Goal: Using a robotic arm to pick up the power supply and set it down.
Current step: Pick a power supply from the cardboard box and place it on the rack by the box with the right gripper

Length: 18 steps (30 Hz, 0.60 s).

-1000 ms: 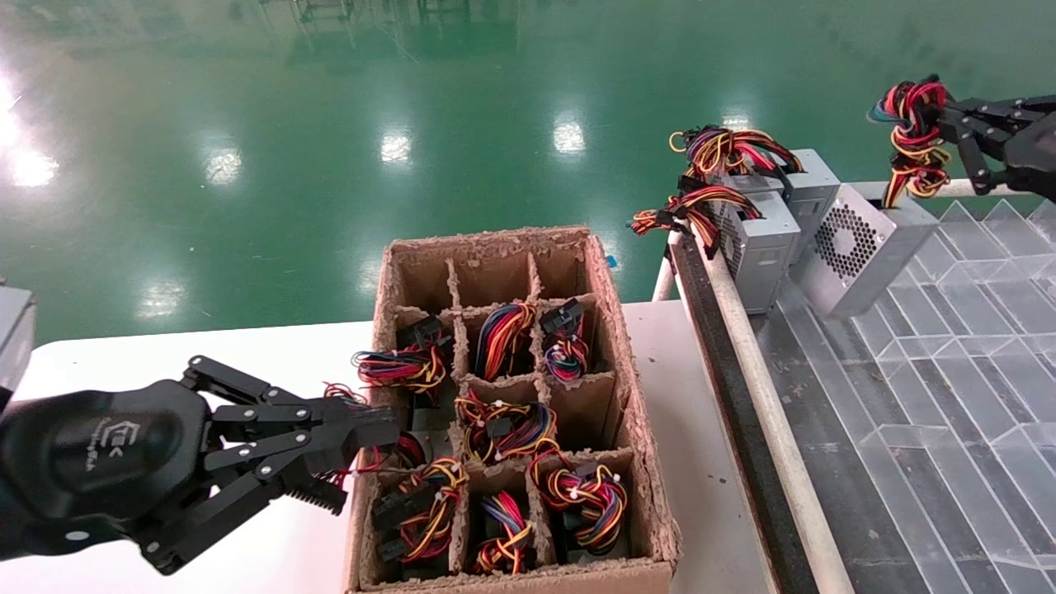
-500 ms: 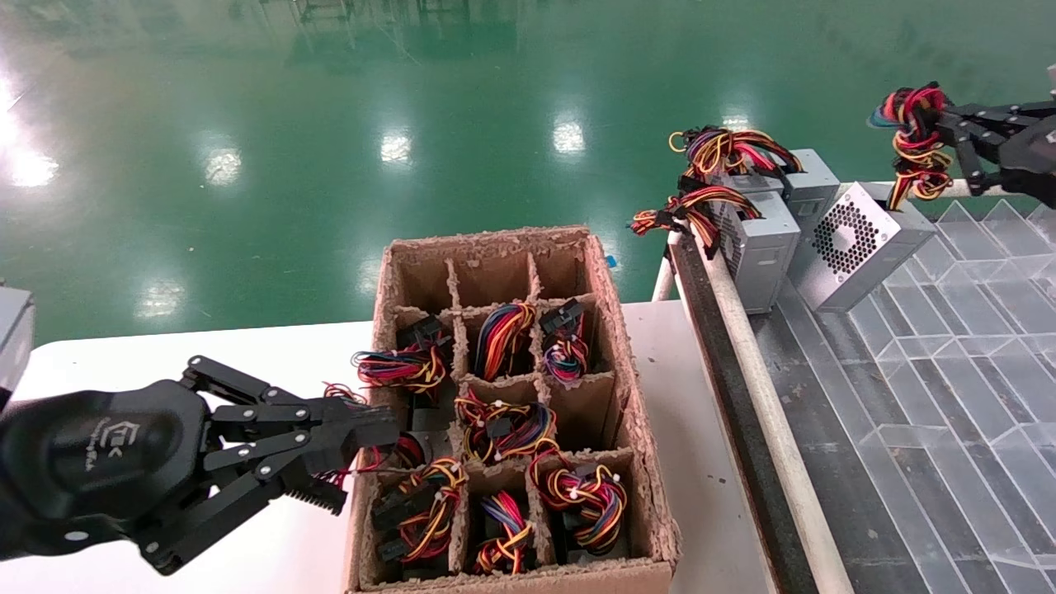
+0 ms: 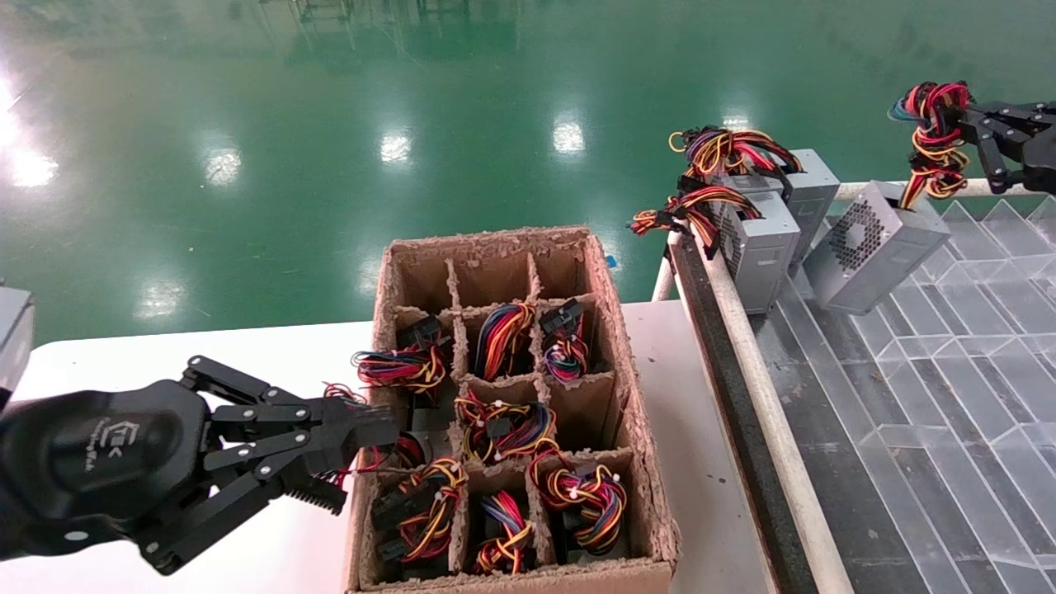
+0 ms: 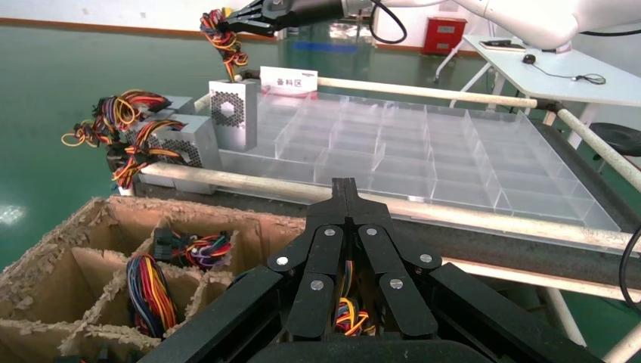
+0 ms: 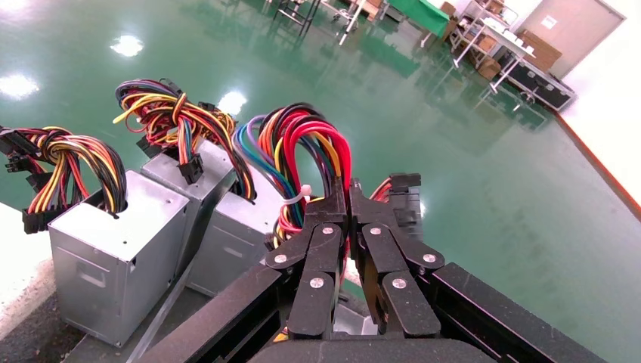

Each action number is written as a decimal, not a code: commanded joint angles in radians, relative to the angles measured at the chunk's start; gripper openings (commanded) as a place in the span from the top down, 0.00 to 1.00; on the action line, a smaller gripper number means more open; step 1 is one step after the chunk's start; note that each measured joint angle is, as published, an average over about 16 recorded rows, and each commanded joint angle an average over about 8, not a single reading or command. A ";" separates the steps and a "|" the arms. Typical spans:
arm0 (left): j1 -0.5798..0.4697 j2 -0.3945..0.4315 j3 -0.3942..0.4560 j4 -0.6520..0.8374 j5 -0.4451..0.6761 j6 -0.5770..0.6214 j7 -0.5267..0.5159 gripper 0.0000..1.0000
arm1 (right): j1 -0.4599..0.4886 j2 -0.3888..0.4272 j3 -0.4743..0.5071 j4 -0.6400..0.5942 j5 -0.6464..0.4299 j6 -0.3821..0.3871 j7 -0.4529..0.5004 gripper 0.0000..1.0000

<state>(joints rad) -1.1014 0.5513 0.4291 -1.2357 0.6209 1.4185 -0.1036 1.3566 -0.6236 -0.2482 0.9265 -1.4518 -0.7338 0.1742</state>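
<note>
Since half a second ago, the power supply (image 3: 874,247) has swung further toward the right of the frame and tipped, so its round vent now faces more down and left. It hangs by its bundle of wires (image 3: 932,136) in the upper right of the frame, over the clear plastic tray (image 3: 949,396), just beside three other grey power supplies (image 3: 767,223). The right end effector (image 3: 969,132) is pinching that wire bundle tight. The left end effector (image 3: 363,450) sits at the lower left, over the white bench (image 3: 165,355), pressed together with its tip at the edge of the cardboard box (image 3: 643,429) full of wired units.
</note>
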 commanded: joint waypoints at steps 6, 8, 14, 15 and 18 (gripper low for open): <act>0.000 0.000 0.000 0.000 0.000 0.000 0.000 1.00 | -0.006 -0.007 -0.003 -0.005 0.002 -0.002 -0.004 1.00; 0.000 0.000 0.000 0.000 0.000 0.000 0.000 1.00 | -0.006 -0.015 -0.007 -0.006 0.000 -0.004 -0.005 1.00; 0.000 0.000 0.000 0.000 0.000 0.000 0.000 1.00 | 0.008 -0.055 -0.020 -0.006 -0.008 0.002 -0.006 1.00; 0.000 0.000 0.000 0.000 0.000 0.000 0.000 1.00 | 0.012 -0.064 -0.023 -0.006 -0.011 0.006 -0.005 1.00; 0.000 0.000 0.000 0.000 0.000 0.000 0.000 1.00 | 0.023 -0.089 -0.032 -0.006 -0.024 0.023 -0.002 1.00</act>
<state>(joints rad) -1.1014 0.5513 0.4292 -1.2357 0.6209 1.4185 -0.1036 1.3749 -0.7107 -0.2783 0.9209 -1.4764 -0.7062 0.1756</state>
